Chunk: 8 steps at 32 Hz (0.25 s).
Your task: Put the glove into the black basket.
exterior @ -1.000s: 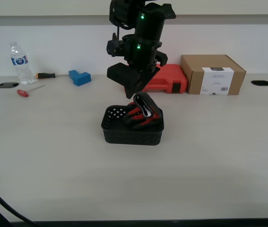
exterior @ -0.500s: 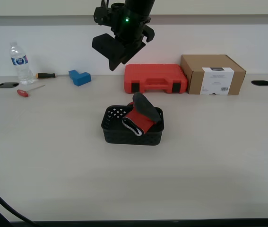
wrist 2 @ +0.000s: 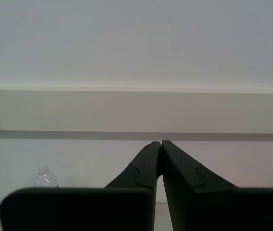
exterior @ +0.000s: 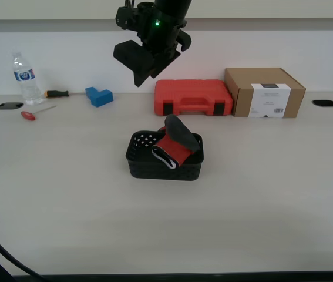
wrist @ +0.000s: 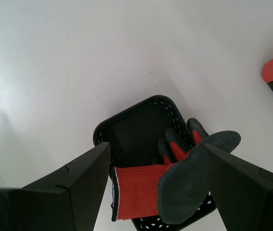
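Note:
The red glove (exterior: pixel 175 144) with dark grey coating lies in the black basket (exterior: pixel 154 167) at the table's middle, one grey part sticking up over the rim. My first gripper (exterior: pixel 140 71) hangs open and empty high above the basket, toward the back wall. In the first wrist view the open gripper (wrist: pixel 155 150) looks down on the glove (wrist: pixel 187 180), whose red cuff hangs over the rim of the basket (wrist: pixel 126 115). My second gripper (wrist 2: pixel 161 143) is shut with nothing in it and points at the wall; it does not show in the exterior view.
A red tool case (exterior: pixel 194 97) and a cardboard box (exterior: pixel 264 92) stand behind the basket. At the back on the exterior view's left are a water bottle (exterior: pixel 24 78), a blue block (exterior: pixel 99 96) and two screwdrivers (exterior: pixel 56 93).
A second ago my first gripper was low over the basket at the glove. It has let go and risen well above; the glove has settled in the basket.

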{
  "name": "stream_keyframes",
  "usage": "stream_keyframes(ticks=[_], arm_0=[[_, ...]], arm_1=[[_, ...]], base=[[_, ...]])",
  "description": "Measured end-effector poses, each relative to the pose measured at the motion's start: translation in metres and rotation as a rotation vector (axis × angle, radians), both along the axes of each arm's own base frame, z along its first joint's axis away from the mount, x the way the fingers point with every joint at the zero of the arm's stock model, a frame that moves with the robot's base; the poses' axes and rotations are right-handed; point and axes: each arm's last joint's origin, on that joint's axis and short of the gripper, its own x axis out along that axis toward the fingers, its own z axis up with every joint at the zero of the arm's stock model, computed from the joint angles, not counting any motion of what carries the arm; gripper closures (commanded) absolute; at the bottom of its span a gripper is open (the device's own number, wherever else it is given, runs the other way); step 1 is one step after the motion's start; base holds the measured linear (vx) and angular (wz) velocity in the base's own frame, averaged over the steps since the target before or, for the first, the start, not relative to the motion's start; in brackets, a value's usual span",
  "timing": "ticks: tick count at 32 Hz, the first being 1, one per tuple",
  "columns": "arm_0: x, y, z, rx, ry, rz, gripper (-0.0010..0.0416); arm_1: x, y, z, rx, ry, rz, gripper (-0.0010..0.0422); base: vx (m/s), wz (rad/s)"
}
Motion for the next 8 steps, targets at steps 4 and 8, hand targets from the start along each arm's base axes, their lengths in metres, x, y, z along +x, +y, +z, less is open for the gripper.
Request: stream_keyframes(ticks=[4,8], arm_0=[[-0.0001,0.0001,0.0000,0.000,0.000,0.000,0.0147],[-0.0001,0.0001,0.0000,0.000,0.000,0.000,0.0147]], arm_1=[[0.0000,-0.0001,0.0000,0.000,0.000,0.000,0.0412],[0.0000,-0.0001,0.0000,0.000,0.000,0.000,0.0412]], base=[[0.000,0.000],[0.000,0.000]])
